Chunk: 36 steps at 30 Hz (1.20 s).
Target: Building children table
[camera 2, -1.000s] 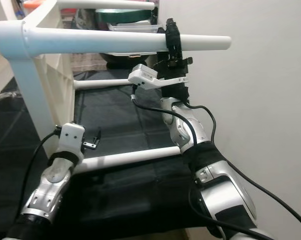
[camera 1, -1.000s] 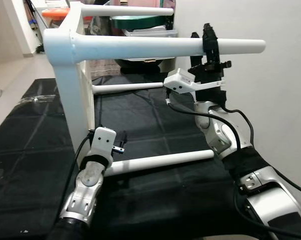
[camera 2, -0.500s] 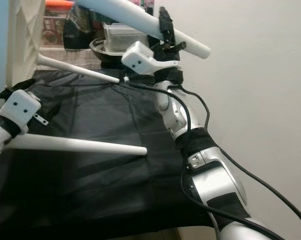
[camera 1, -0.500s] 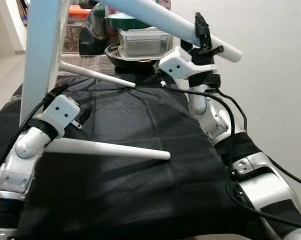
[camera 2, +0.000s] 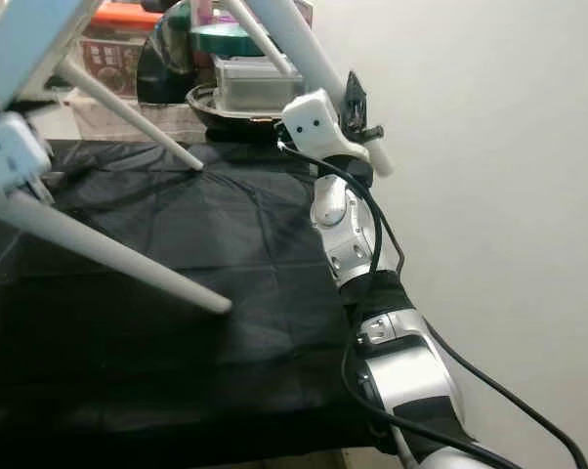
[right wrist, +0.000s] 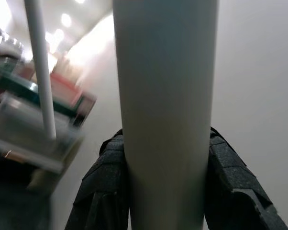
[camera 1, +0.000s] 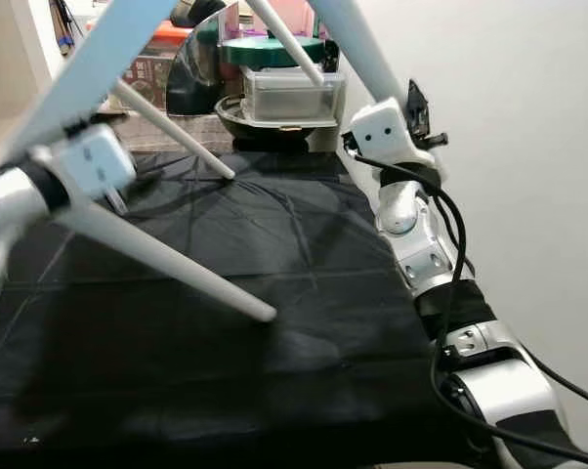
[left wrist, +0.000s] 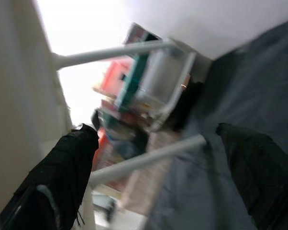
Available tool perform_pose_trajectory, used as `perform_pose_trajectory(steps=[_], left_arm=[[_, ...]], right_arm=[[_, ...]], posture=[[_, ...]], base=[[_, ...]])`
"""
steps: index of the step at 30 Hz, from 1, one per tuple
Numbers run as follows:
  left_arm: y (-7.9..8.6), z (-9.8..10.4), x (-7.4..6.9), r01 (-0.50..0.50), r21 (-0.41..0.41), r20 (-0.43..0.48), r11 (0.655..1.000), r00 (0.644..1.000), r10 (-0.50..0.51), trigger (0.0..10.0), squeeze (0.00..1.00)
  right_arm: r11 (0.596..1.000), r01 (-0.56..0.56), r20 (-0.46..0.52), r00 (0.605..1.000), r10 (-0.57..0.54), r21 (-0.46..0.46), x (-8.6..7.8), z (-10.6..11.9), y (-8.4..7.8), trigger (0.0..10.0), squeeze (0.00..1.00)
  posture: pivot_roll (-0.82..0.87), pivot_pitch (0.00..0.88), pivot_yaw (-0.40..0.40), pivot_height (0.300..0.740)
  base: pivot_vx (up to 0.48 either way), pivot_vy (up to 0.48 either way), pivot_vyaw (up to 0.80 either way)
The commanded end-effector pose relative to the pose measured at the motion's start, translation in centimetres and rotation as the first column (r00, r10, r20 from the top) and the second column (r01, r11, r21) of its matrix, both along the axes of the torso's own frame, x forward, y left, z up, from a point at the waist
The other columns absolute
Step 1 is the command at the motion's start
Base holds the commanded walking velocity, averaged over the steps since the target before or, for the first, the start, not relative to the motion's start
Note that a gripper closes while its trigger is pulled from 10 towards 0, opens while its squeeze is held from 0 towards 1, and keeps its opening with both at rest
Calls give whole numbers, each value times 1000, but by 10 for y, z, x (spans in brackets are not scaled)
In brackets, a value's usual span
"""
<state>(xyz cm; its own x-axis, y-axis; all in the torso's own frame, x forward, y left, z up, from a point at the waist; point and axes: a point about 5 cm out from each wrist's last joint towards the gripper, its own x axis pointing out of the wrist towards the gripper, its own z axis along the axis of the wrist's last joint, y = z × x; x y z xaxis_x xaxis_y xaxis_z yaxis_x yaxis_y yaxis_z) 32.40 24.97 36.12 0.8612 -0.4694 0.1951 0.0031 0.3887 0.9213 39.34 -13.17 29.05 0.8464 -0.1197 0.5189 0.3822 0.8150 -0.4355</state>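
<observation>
One black cloth (camera 1: 226, 293) across lower frame. One white children's table (camera 1: 99, 68), tilted, upper left, four legs visible. Right gripper (right wrist: 165, 191), upper centre, pinching one leg. Left gripper (left wrist: 153, 163), left edge, fingers spread. One clear lidded bin (camera 1: 289, 93), top centre.

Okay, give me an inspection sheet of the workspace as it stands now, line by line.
Surface: black wrinkled cloth spread over the work area.
Job's things: white children's table lifted and tilted, its round white legs slanting down over the cloth.
Clutter: clear plastic lidded box on a dark bowl, green lid and orange items behind, at the far edge.
Grippers: right gripper clamped on a white leg near the wall; left gripper by the tabletop edge, fingers apart.
Cables: black cables running along the right arm.
Surroundings: plain white wall on the right.
</observation>
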Motion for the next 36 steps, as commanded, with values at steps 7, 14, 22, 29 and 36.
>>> perform_pose_trajectory(steps=[7, 14, 22, 29, 36], left_arm=[[-11, 31, 10, 1, 74, 114, 997, 993, -10, 10000, 0], [-35, 14, 19, 109, 46, 76, 993, 991, -112, 10000, 0], [-88, -62, 22, 284, -118, -57, 952, 955, -292, 10000, 0], [-108, -100, 10, 314, -188, -122, 930, 933, -340, 10000, 0], [-138, -150, -19, 296, -362, -212, 884, 897, -387, 10000, 0]], right_arm=[[954, 125, -327, 944, -31, 272, 2, -66, -31, 0, 0], [910, 145, -452, 891, 50, 387, -7, -99, -19, 0, 0], [859, 193, -559, 820, 124, 474, -23, -135, -9, 0, 0], [790, 272, -610, 777, 156, 549, -29, -146, -10, 0, 0], [811, 211, -593, 781, 196, 546, -32, -142, -3, 10000, 1000]], posture=[[163, 0, -7, 740], [161, 0, -4, 740], [152, 0, 1, 740], [150, 0, -5, 740], [141, 0, -3, 740]], base=[[0, 0, 0], [0, 0, 0], [0, 0, 0], [0, 0, 0], [0, 0, 0]])
